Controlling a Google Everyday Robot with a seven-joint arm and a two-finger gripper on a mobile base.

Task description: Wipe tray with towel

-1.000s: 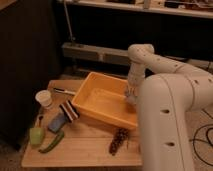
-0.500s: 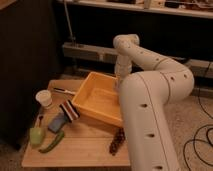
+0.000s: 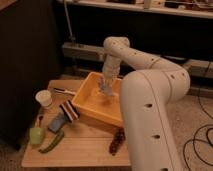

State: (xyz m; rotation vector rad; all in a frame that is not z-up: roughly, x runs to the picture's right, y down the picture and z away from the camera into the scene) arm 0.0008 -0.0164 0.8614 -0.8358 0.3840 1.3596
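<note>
A yellow-orange tray (image 3: 95, 107) sits on the wooden table (image 3: 80, 147), right of the middle. My gripper (image 3: 106, 87) hangs above the tray near its far wall, at the end of the white arm (image 3: 150, 100) that arches over from the right. A pale grey shape at the gripper's tip is held well above the tray floor; I cannot tell whether it is the towel. A blue-grey folded cloth (image 3: 56, 122) lies on the table left of the tray.
Left of the tray are a white cup (image 3: 44, 98), a dark striped block (image 3: 69, 110), a black utensil (image 3: 62, 90), a green fruit (image 3: 36, 135) and a green pepper (image 3: 52, 142). A dark cone-shaped object (image 3: 117, 142) lies at the tray's front right. A dark cabinet stands at left.
The gripper has moved from the tray's right side leftward across the tray to its far middle. The things on the table have not moved.
</note>
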